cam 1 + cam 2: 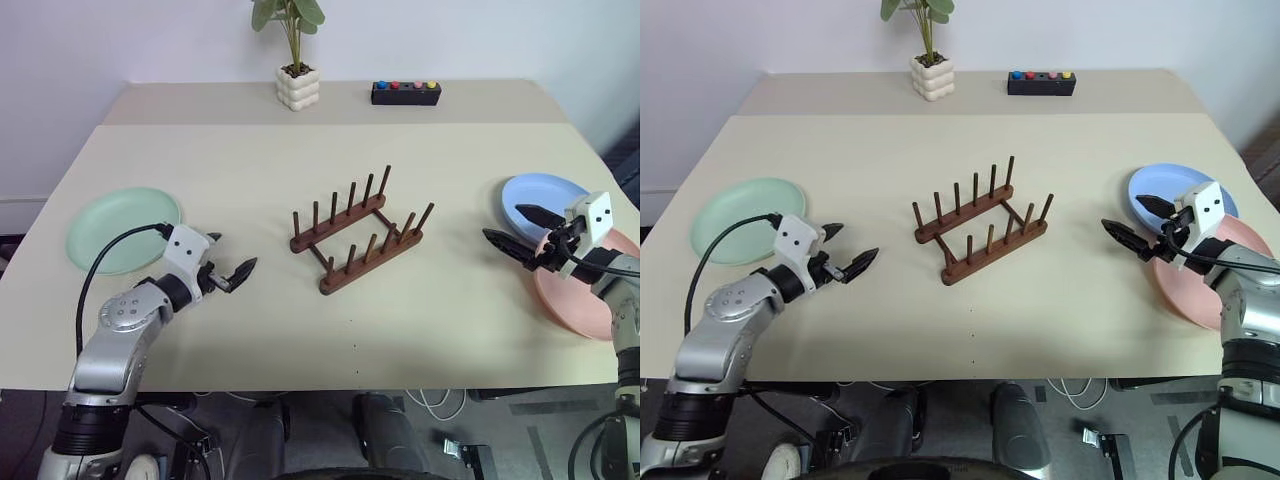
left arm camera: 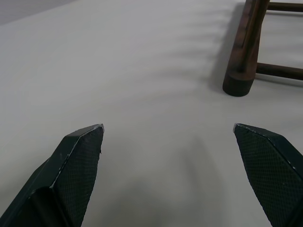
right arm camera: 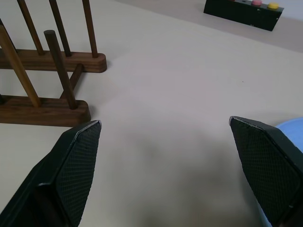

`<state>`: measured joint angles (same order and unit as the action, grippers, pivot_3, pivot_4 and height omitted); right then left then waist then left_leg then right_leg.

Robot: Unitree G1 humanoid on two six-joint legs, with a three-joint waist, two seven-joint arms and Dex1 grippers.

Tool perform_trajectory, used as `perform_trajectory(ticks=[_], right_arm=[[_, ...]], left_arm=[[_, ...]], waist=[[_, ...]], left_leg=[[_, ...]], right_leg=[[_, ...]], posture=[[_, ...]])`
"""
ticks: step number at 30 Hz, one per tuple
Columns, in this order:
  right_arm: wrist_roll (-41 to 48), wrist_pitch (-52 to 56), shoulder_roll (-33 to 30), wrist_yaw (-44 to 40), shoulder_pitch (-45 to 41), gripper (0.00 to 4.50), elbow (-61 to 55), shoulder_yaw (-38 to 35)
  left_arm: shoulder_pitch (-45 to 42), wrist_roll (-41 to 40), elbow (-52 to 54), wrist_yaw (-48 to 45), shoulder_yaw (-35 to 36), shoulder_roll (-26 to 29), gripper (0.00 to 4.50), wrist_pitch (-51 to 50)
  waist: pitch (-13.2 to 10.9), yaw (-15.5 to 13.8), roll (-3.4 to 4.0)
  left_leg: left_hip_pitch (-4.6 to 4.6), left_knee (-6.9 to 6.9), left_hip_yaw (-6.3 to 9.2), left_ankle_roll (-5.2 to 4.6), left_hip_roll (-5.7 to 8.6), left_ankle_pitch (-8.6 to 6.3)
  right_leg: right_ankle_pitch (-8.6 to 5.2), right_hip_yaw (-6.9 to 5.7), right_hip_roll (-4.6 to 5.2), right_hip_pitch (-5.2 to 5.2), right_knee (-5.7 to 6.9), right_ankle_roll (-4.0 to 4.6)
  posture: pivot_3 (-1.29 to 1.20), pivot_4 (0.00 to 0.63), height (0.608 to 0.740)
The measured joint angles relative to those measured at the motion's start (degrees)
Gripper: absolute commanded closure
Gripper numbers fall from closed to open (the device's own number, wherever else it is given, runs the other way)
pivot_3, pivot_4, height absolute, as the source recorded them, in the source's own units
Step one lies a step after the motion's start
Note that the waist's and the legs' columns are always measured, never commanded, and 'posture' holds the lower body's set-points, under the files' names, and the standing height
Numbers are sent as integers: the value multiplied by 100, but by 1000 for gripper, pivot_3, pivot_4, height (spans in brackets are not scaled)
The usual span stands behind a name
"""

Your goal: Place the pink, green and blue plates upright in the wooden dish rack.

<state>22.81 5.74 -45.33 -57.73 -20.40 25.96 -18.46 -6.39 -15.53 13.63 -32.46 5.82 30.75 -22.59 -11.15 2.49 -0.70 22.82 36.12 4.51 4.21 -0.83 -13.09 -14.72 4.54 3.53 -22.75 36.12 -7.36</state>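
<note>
We see the left gripper (image 1: 228, 264) with its two fingers spread wide and nothing between them, hovering just above the table (image 1: 300, 180) on the rack's left side, pointing toward the rack (image 1: 357, 243). The right gripper (image 1: 520, 232) mirrors it on the rack's right side, fingers likewise apart and empty, aimed back toward the rack. We read this symmetric, open stance as a ready posture: each arm waits near the plates on its own side, so that either can reach without crossing the other.

The rack stands at the table's centre, set at a slant, its two rows of pegs all vacant; a central place lets both arms reach it.

The green plate (image 1: 122, 228) lies flat to the left of the rack, beyond the left gripper and well apart from the rack. The blue plate (image 1: 540, 195) and the pink plate (image 1: 575, 295) lie flat to the right of the rack, the two meeting or overlapping at their edges, with the right gripper above that spot. No plate is yet upright, so we judge the task to be at its start.

Behind the rack, at the far edge, stand a potted plant (image 1: 296, 70) and a black button box (image 1: 405, 92), clear of the working area.
</note>
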Motion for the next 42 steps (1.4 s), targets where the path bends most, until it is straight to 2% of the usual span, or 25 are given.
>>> perform_trajectory(ticks=[11, 18, 23, 29, 35, 40, 42], right_arm=[[-65, -57, 4, -7, -138, 76, 135, 17], [-66, 30, 3, -21, 134, 76, -37, 16], [19, 305, -8, 5, 669, 76, -847, -13], [160, 691, 73, 180, 1640, 76, -2112, -69], [530, 1197, 430, 608, 2452, 76, -3613, -110], [623, 1454, 540, 886, 2640, 76, -4181, -103], [681, 1541, 609, 970, 2736, 0, -4380, -75]], left_arm=[[0, 3, -9, 4, -8, -55, 0, 77], [192, -36, 51, -257, -77, -28, 0, 36], [341, -459, 432, -1072, -488, 284, 0, -329], [13, -290, 312, -1556, -1192, 455, 0, -410], [-826, 263, -297, -1529, -2072, -139, 0, -269], [-1107, 491, -664, -1250, -2259, -671, 0, -224], [-1147, 616, -781, -1080, -2324, -871, 541, -154]], waist=[[0, 0, 0], [0, 0, 0], [0, -16, 0], [1, -23, 2], [2, -36, 2], [4, -38, 1], [5, -69, 1]], left_leg=[[0, 0, 0, 0, 0, 0], [0, -1, 0, 0, 0, 0], [1, -2, 0, 0, 0, 0], [0, 2, -1, 0, 0, 0], [2, 3, 0, 0, 1, 0], [-4, 3, 0, 0, 1, 0], [-4, 5, 1, 0, 1, 0]], right_leg=[[1, 0, 0, 0, 0, -2], [0, 0, 0, 0, 1, 0], [-2, 0, 0, -1, 1, 0], [-3, 2, 0, 0, 0, 2], [-3, 2, 0, 1, -3, 1], [-3, 2, 0, 5, -2, 1], [-3, 2, 0, 7, -2, 1]], posture=[[0, 150, 730], [0, 150, 730], [0, 150, 730], [0, 150, 730], [0, 150, 730], [0, 150, 730], [0, 150, 730]])
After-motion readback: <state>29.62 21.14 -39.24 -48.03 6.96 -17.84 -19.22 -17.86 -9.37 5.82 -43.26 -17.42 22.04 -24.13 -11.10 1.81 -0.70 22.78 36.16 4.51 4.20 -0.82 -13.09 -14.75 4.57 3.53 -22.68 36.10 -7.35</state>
